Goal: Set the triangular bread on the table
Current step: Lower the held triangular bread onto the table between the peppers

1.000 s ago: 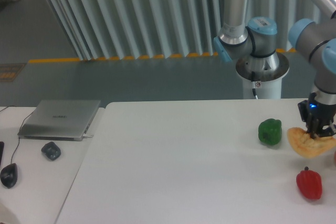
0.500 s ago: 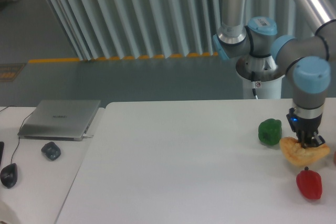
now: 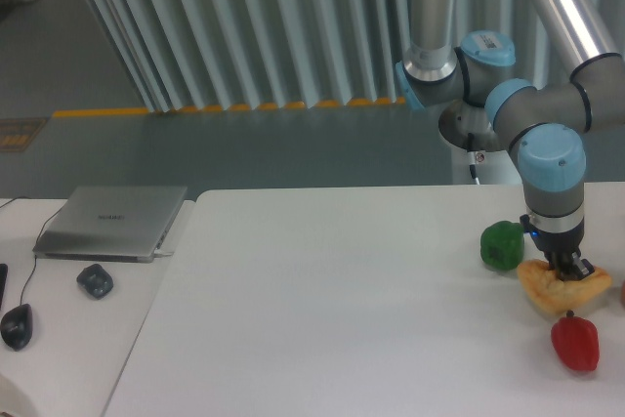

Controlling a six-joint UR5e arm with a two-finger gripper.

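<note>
One gripper: I'm letting go of the triangular bread.
Bread: directly beneath, between green pepper and red pepper.

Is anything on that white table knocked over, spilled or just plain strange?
Nothing looks spilled or broken. The one odd sight is the triangular bread, being let go by the robot's gripper between a green pepper and a red pepper on the table. Whether it touches the tabletop I cannot tell.
</note>
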